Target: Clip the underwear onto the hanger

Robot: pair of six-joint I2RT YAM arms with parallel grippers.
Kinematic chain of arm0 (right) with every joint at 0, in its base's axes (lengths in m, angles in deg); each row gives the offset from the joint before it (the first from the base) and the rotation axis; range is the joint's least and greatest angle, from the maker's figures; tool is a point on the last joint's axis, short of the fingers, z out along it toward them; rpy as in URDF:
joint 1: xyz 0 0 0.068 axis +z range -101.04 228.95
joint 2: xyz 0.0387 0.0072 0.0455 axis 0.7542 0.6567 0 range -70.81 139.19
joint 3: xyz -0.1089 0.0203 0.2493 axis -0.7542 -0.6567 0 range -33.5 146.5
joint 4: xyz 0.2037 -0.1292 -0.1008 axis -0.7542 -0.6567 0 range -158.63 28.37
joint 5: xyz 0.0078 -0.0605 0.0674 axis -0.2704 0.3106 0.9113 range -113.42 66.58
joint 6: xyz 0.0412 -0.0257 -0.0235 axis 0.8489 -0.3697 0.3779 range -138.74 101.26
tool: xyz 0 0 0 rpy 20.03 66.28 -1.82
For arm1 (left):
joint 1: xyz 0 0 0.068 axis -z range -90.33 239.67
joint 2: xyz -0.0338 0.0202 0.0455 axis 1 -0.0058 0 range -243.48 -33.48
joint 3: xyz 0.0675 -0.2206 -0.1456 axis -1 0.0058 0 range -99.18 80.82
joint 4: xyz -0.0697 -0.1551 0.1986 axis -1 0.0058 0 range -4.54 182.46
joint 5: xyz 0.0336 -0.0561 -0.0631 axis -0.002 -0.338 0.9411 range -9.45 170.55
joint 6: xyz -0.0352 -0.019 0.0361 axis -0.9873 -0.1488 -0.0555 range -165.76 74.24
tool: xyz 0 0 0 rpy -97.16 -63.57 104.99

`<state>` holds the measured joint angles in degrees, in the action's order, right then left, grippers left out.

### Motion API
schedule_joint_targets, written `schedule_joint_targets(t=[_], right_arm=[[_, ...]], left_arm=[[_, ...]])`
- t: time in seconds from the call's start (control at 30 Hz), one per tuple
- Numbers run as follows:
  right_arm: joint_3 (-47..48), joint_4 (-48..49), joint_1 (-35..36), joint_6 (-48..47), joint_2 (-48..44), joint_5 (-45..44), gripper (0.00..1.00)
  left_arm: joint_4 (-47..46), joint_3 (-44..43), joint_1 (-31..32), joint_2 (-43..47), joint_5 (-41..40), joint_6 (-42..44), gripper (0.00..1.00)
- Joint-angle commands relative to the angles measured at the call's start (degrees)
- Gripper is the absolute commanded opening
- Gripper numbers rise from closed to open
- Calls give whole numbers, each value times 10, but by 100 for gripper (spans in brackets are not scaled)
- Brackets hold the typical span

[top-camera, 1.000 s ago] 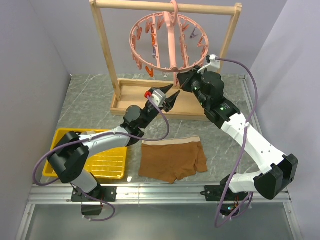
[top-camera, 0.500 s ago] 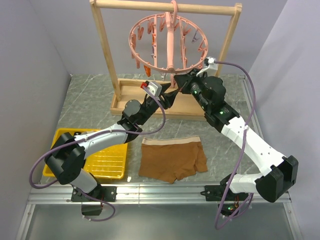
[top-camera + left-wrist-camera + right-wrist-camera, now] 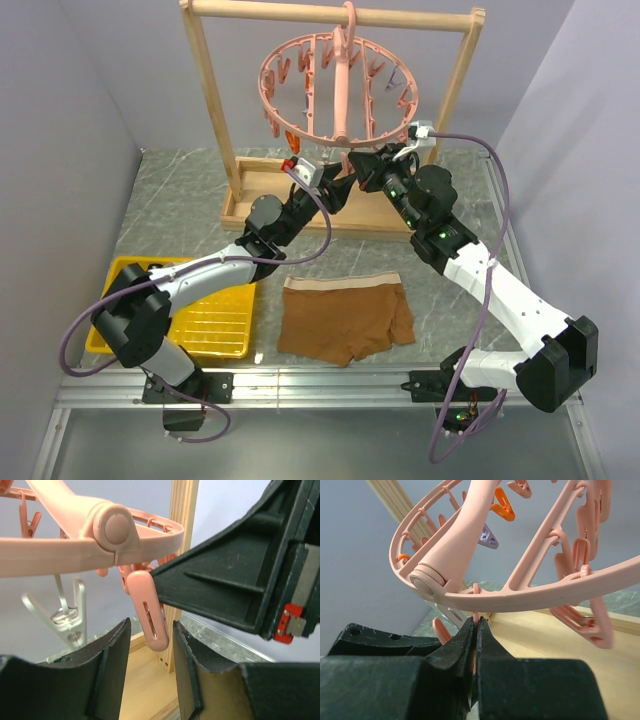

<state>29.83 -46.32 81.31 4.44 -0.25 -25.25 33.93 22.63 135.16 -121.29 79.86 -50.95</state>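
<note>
Two arms stood raised at the lowest part of the hanger (image 3: 338, 90), at 12 o'clock on the bench (image 3: 180, 190). The right fingers (image 3: 455, 652) were closed on a thin pink piece (image 3: 475, 624) hanging from the rim, probably to steady the ring. The left fingers (image 3: 112, 665) stood narrow around a pink clip (image 3: 150, 612), not pressing it. The underwear (image 3: 345, 320) lay flat at 6 o'clock, untouched; I judge a clip was being prepared first.

No readable text, label, brand, number or sign appears in any of the views.
</note>
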Motion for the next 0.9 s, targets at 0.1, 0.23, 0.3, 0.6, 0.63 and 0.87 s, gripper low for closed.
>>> schedule_joint_targets(t=[0.1,0.23,0.3,0.6,0.63,0.87], right_arm=[[-20,9,1,-32,-19,38,0],[-20,7,0,-41,-20,53,4],[-14,-3,-1,-52,-21,62,13],[3,-84,-50,-117,-52,112,57],[6,-97,-55,-120,-54,125,57],[39,-107,-101,-35,-34,301,61]], left_arm=[[-8,-47,-4,-14,13,9,33],[-5,-51,-8,-25,22,13,10],[-14,-44,-7,-25,24,18,0],[-73,-2,-15,-22,55,37,0],[-80,1,-17,-22,58,37,0],[-122,16,-19,-29,82,45,0]])
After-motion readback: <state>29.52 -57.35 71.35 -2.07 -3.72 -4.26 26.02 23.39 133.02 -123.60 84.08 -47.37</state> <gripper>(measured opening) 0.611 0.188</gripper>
